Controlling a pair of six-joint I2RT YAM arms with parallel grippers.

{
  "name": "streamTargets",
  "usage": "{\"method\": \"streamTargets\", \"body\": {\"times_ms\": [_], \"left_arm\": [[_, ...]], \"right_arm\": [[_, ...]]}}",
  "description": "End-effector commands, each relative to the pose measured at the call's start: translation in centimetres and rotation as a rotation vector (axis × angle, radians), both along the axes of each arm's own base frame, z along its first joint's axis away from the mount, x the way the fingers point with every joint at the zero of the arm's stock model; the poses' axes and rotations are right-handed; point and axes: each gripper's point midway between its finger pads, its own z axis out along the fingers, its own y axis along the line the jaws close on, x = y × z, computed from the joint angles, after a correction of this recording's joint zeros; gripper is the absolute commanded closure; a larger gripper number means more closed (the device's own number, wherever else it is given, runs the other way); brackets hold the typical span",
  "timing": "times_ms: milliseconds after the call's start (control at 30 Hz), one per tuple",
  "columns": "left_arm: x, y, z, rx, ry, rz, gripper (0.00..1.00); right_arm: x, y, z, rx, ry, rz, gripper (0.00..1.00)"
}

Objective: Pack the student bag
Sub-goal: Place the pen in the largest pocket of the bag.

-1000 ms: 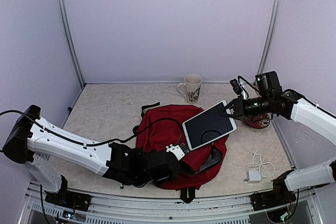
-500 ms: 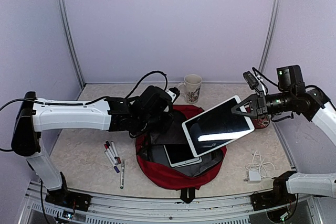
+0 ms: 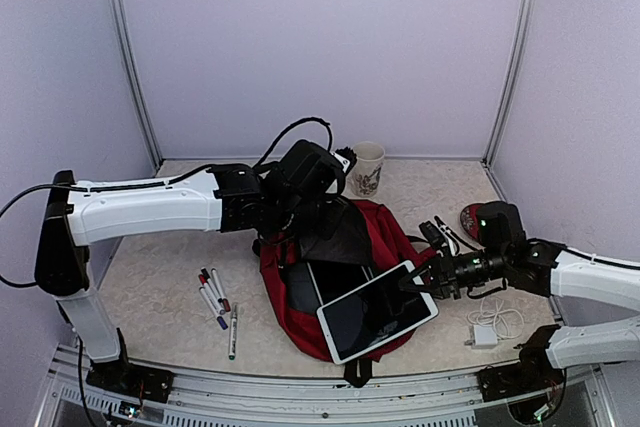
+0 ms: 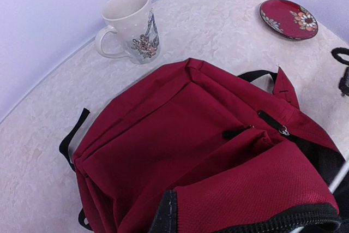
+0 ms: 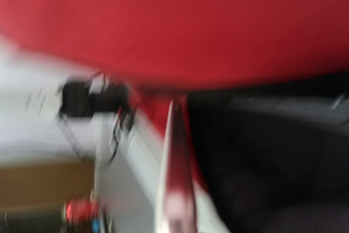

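The dark red student bag (image 3: 384, 233) lies mid-table with its mouth toward the near edge. My left gripper (image 3: 322, 215) is above it, shut on the bag's front flap and holding it up, so the dark lining shows. The left wrist view shows the bag's red fabric (image 4: 180, 135), no fingers. My right gripper (image 3: 418, 282) is shut on the corner of a white-edged tablet (image 3: 375, 312), which is tilted low over the bag's open mouth. The right wrist view is blurred and shows the tablet edge-on (image 5: 174, 178). Another tablet (image 3: 333, 281) lies inside the bag.
Several markers (image 3: 215, 302) lie left of the bag. A white flowered mug (image 3: 367, 167) stands behind it and also shows in the left wrist view (image 4: 131, 25). A red plate (image 3: 474, 217) is at the right. A white charger with its cable (image 3: 490, 327) lies near the right front.
My right gripper has brought the tablet down and leftward to the bag's open mouth. My left gripper has moved up and well back, still holding the flap up.
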Motion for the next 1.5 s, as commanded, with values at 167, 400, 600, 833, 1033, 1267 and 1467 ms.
{"method": "streamTargets", "body": {"times_ms": [167, 400, 600, 833, 1033, 1267, 1467], "left_arm": [[-5.0, -3.0, 5.2, -0.132, -0.017, -0.119, 1.0], [-6.7, -4.3, 6.9, -0.188, -0.013, -0.18, 1.0], [-6.3, -4.5, 6.6, -0.19, -0.009, -0.185, 1.0], [-4.7, -2.6, 6.2, -0.18, 0.002, -0.134, 1.0], [-3.6, -1.5, 6.0, -0.19, 0.008, -0.106, 1.0], [-3.5, -1.3, 5.6, -0.181, 0.011, -0.098, 1.0], [-3.5, -0.4, 4.9, -0.161, 0.015, -0.08, 1.0]], "right_arm": [[8.7, -0.9, 1.3, 0.153, -0.077, -0.471, 1.0], [12.8, -3.2, 0.5, 0.151, -0.087, -0.79, 1.0], [12.1, -0.9, -0.5, 0.1, -0.1, -0.869, 0.87], [7.7, 6.3, -2.9, -0.157, -0.144, -0.463, 0.43], [1.0, 8.0, -6.3, -0.374, -0.134, -0.174, 0.38], [-1.2, 7.9, -7.9, -0.623, -0.215, 0.015, 0.34], [-1.0, 5.4, -7.2, -0.795, -0.312, 0.096, 0.28]]}}
